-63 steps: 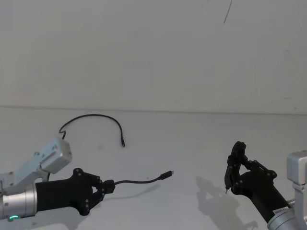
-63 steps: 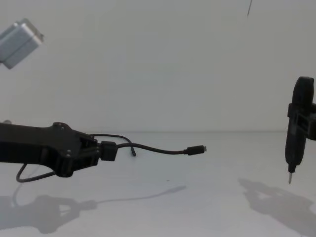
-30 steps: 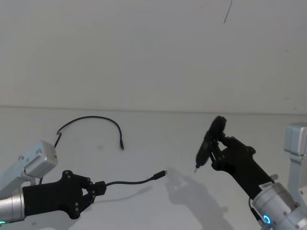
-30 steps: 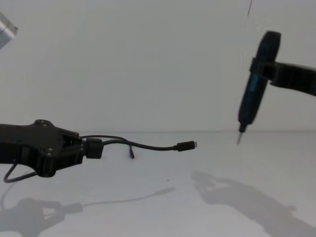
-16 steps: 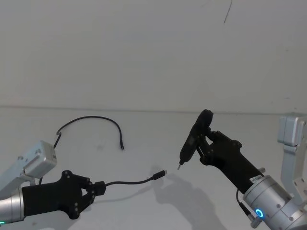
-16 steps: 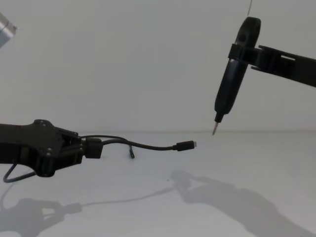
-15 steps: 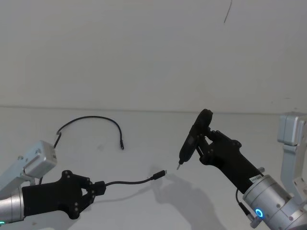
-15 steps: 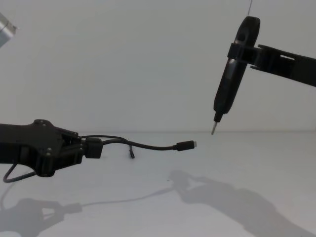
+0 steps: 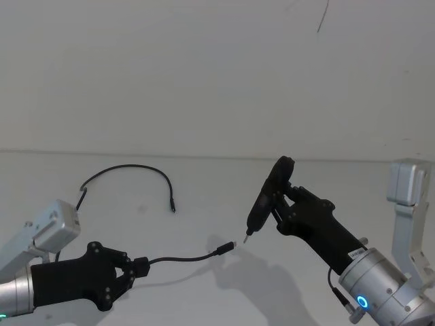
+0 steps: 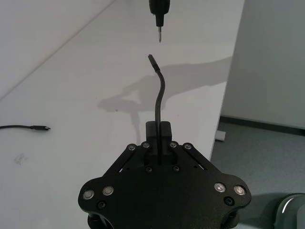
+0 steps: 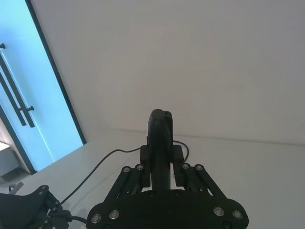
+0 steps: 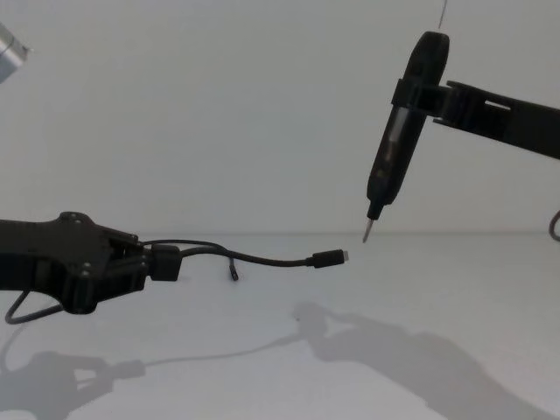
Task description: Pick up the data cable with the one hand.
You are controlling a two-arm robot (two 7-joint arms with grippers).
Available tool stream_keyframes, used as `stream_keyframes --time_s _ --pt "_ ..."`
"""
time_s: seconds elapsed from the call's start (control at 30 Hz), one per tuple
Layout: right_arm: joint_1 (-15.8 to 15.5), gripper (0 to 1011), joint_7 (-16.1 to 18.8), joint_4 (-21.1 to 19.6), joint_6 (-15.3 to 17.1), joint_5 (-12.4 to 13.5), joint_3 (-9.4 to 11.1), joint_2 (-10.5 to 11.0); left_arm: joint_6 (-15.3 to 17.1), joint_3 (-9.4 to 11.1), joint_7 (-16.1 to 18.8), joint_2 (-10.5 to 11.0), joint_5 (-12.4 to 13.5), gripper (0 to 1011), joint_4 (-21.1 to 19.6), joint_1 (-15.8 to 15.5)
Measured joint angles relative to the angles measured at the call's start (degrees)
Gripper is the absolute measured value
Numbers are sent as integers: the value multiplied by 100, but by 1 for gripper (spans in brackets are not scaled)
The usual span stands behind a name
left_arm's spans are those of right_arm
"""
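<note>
My left gripper (image 9: 136,266) is shut on the data cable (image 9: 183,258) near one end and holds it above the table. A short stretch juts forward and ends in the silver-tipped plug (image 12: 331,257). The rest of the cable curves over the table behind (image 9: 136,166), ending in a small plug (image 9: 173,208). In the left wrist view the held stretch (image 10: 161,90) rises from the shut jaws. My right gripper (image 9: 282,204) is shut on a black pen-shaped tool (image 12: 398,140). Its metal tip (image 9: 246,238) hangs just beside the silver-tipped plug, apart from it.
The white table (image 9: 204,183) runs back to a plain white wall. In the left wrist view the table's edge (image 10: 224,105) drops to a grey floor. A glass door (image 11: 33,100) shows in the right wrist view.
My right arm has swung the pen-shaped tool left and up until its tip hangs by the cable's plug. My left gripper drew back a little at first, then held still.
</note>
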Motion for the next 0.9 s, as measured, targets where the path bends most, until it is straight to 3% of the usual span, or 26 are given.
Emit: stream_keyframes --time_s 0.9 --pt "197 269 123 508 -295 66 -177 57 1 0 0 0 0 48 0 0"
